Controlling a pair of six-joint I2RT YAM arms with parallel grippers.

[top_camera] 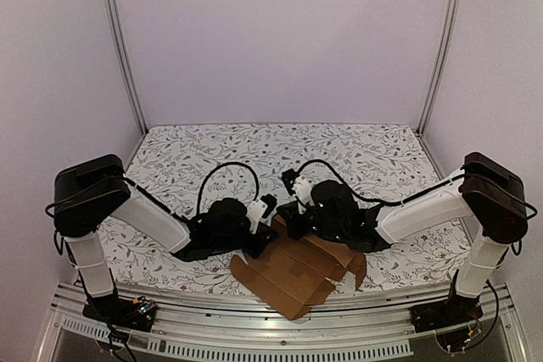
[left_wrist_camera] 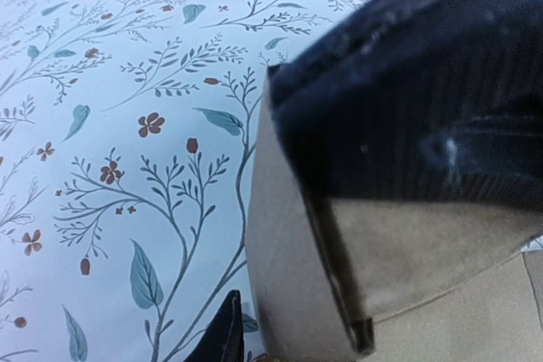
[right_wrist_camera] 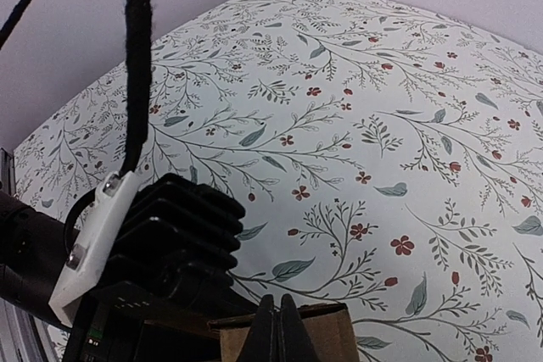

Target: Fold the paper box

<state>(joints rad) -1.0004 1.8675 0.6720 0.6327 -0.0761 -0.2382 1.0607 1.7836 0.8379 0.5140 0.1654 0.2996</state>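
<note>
A: Where's the box [top_camera: 293, 275]?

B: Lower centre of the overhead frame, on the floral cloth [top_camera: 254, 150], close to the front rail. It's a brown die-cut sheet, mostly flat, with creased panels and flaps sticking out at the right end.

A: And the arms?

B: Both reach in low and meet at the sheet's upper-left edge. Left gripper [top_camera: 266, 206] comes from the left, right gripper [top_camera: 287, 219] from the right, tips near each other.

A: Left gripper state?

B: Can't tell. In its wrist view one dark finger [left_wrist_camera: 407, 99] fills the upper right and lies over the cardboard. A dark tip pokes up at the bottom edge, just left of the flap's edge. Whether the jaws are open or pinching the cardboard doesn't show.

A: Right?

B: Jaws together. Its wrist view shows the two fingertips [right_wrist_camera: 270, 336] pressed side by side at bottom centre, against the top edge of a cardboard flap. The black ribbed housing [right_wrist_camera: 170, 235] of the other arm sits just to their left, with a black cable [right_wrist_camera: 136, 57] running up from it.
</note>
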